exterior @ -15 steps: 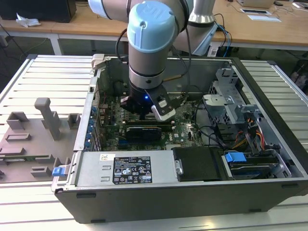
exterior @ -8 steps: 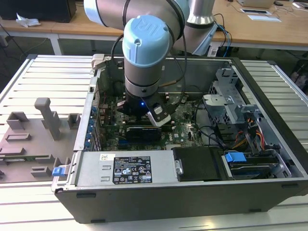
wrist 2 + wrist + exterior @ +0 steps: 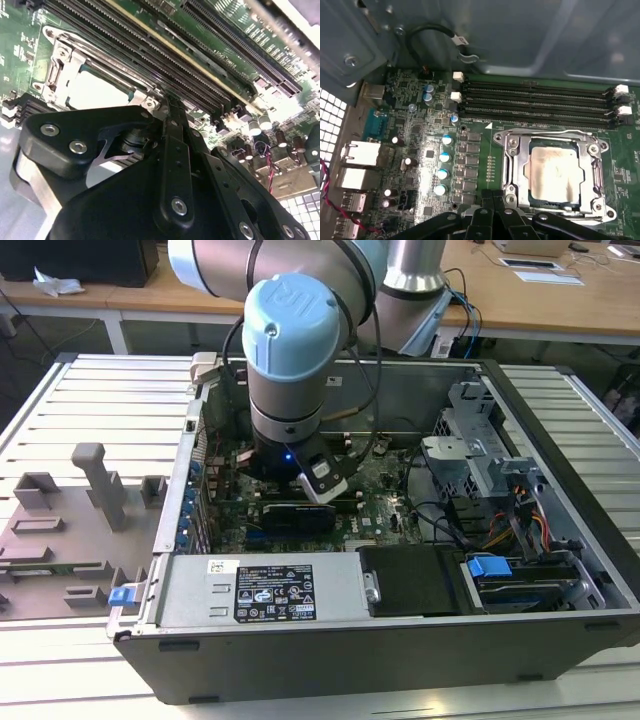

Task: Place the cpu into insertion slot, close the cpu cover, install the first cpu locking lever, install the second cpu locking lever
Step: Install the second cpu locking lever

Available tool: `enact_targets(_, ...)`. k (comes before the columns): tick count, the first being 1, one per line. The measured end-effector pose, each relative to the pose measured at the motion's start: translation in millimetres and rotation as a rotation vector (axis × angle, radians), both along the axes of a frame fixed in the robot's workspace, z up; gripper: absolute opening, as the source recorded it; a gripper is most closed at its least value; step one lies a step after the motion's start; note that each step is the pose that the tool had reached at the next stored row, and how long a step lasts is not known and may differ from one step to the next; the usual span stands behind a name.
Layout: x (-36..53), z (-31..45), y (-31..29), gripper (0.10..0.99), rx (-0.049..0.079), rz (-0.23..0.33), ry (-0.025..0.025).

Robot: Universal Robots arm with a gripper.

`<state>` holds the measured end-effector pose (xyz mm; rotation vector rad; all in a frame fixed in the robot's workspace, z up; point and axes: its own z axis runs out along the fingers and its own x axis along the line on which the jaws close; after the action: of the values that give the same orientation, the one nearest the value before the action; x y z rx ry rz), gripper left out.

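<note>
The open computer case (image 3: 560, 490) lies on its side on a slatted metal table (image 3: 90, 400), and the arm (image 3: 290, 350) reaches straight down into it, so its pale blue joint hides much of the green motherboard (image 3: 385, 495) in the exterior view. Well away from the gripper, toward the exterior view's right, the case holds a grey drive cage (image 3: 480, 455) with a tangle of coloured cables (image 3: 525, 515), and along the near wall sit the power supply (image 3: 270, 592) and a black box (image 3: 410, 580). Outside the case, toward the exterior view's left, grey holders (image 3: 75, 510) stand on the table. In the first wrist view the long memory slots (image 3: 535, 102) run just beyond the insertion slot (image 3: 512, 177), and a row of small blue-topped capacitors (image 3: 442, 157) stands beside it. The gripper (image 3: 492, 217) sits low at the edge of the insertion slot, its black fingers (image 3: 172, 150) drawn close together with nothing visibly between them. The cpu (image 3: 552, 172) lies flat inside the insertion slot, its pale metal top showing through the window of the cpu cover (image 3: 512, 155), which appears folded down around it.
</note>
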<state>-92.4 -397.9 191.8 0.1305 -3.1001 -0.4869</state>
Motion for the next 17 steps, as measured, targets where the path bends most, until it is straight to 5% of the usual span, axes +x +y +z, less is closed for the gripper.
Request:
enact_targets(3, -0.2, 5.6, -0.2, 0.106, -0.001, 0.001, -0.0001)
enact_targets(12, -0.6, 1.0, -5.3, 0.106, 0.002, 0.002, 0.0013)
enact_targets(17, -0.6, 15.3, -6.1, 0.106, 0.001, 0.002, 0.0012)
